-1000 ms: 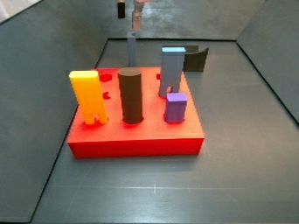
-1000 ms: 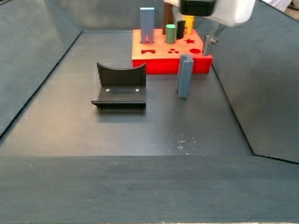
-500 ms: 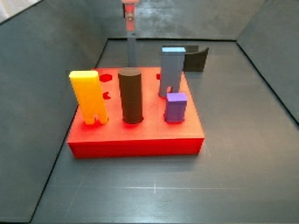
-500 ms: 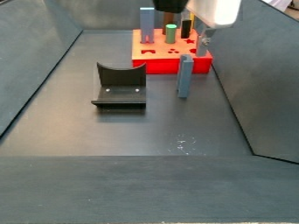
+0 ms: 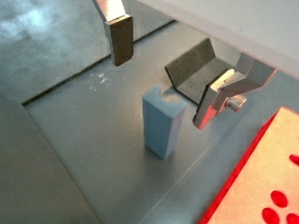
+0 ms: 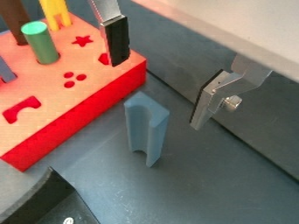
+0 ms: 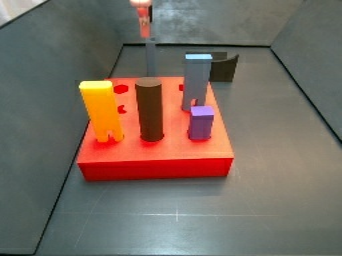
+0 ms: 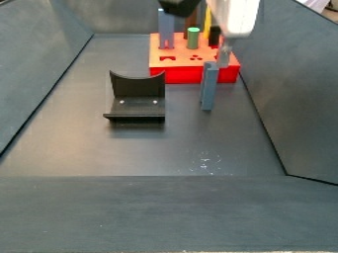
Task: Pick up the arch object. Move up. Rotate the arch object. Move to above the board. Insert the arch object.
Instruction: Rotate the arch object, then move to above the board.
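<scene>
The gripper (image 5: 163,77) has turned above the arch object (image 5: 163,124), jaws apart; pegs fill the board (image 6: 65,105).

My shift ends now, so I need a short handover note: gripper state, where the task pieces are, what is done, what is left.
Gripper: open, empty, poised above the arch object, one finger either side.
Arch object: upright on the floor beside the board, not touching it.
Board: on the floor, several pegs in it.
Done: gripper lined up over the arch.
Left: grasp, lift, rotate, carry over the board, insert.
</scene>
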### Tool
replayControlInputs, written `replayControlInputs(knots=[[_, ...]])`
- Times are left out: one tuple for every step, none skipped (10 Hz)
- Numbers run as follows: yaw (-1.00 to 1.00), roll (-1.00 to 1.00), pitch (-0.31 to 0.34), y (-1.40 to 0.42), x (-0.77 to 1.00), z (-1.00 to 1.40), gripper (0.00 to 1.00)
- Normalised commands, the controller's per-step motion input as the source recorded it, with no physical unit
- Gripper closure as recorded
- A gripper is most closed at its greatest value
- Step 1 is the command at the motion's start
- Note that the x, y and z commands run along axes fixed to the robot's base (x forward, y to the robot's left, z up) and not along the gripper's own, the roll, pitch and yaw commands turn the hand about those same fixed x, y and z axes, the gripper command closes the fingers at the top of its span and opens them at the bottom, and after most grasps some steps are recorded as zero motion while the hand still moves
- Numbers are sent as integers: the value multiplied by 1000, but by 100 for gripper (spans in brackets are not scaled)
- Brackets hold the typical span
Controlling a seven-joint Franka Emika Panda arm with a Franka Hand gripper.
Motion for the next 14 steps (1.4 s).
replayControlInputs(knots=[[-73, 8, -18, 7, 17, -1000, 0], [-61, 14, -26, 13, 18, -1000, 0], [-53, 19, -30, 19, 16, -876, 0], [-48, 25, -36, 22, 19, -729, 0], [-40, 30, -34, 21, 20, -538, 0], [-38, 34, -34, 22, 23, -442, 0], [-36, 42, -29, 21, 28, -262, 0], [-36, 48, -25, 0, 0, 0, 100], [-89, -40, 118, 170, -89, 1000, 100], [-89, -40, 121, 170, -90, 1000, 100], [-85, -51, 100, 160, -87, 1000, 100], [-73, -58, 85, 154, -84, 1000, 100], [-59, -71, 59, 149, -81, 1000, 100], [-50, -85, 39, 142, -78, 1000, 100]])
